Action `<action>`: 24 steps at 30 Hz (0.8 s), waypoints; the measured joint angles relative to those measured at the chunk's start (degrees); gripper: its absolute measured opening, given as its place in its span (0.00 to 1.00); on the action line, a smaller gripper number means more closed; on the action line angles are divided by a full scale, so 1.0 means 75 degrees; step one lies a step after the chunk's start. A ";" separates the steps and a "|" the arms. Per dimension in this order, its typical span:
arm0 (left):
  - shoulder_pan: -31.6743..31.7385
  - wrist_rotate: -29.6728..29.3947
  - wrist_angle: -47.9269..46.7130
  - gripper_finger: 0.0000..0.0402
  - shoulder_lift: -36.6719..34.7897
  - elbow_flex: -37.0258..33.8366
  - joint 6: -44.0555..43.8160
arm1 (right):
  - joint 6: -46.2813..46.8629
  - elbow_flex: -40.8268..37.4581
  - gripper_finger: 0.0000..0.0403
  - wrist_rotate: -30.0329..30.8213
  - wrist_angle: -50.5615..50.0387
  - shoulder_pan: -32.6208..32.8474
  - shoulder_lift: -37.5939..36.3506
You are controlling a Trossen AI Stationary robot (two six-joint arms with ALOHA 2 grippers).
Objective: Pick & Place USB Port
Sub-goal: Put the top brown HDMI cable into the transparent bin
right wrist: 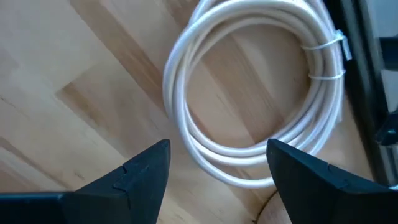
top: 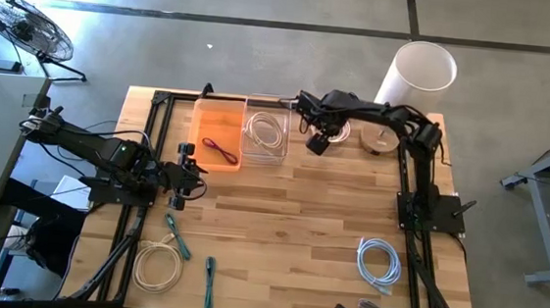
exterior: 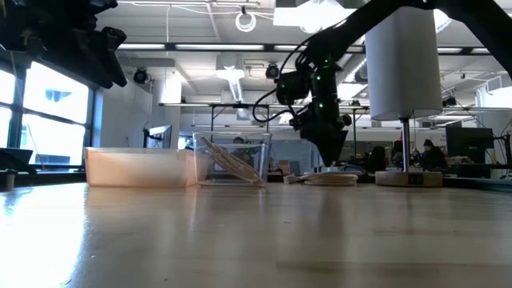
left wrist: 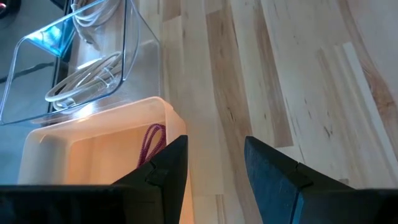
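right gripper (right wrist: 217,165) is hovering fingers apart right above the white cable coil (right wrist: 261,93), nearer arm; left gripper (left wrist: 214,165) is waiting, fingers apart, by orange bin (left wrist: 93,155).

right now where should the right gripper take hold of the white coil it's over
Probably on the near arc of the white coil, coming straight down. The coil lies flat on the table as a bundled ring, so its strands can be pinched across from inside to outside. The right gripper is open with its fingers either side of that arc. The two zip ties on the far side hold the loops together.
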 joint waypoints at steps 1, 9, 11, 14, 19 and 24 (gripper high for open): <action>0.0000 -0.0008 0.0000 0.38 0.0001 0.0000 0.0000 | 0.0007 0.0000 0.64 -0.0162 0.0008 -0.0038 0.0000; 0.0003 -0.0124 0.0000 0.38 0.0000 -0.0004 0.0067 | 0.0018 -0.0125 0.64 -0.0532 0.0414 -0.0073 -0.0003; 0.0003 -0.0163 0.0000 0.38 -0.0001 -0.0006 0.0070 | 0.0047 -0.0326 0.64 -0.0592 0.0654 -0.0082 -0.0003; 0.0003 -0.0167 0.0003 0.38 -0.0001 -0.0006 0.0070 | -0.0001 -0.0733 0.64 -0.0628 0.0987 -0.0093 -0.0003; 0.0006 -0.0193 0.0022 0.38 -0.0001 -0.0006 0.0076 | 0.0010 -0.1360 0.64 -0.0541 0.1352 -0.0184 -0.0004; 0.0006 -0.0090 -0.0013 0.38 0.0072 -0.0006 0.0009 | -0.0017 -0.1769 0.52 -0.0724 0.1625 -0.0257 -0.0069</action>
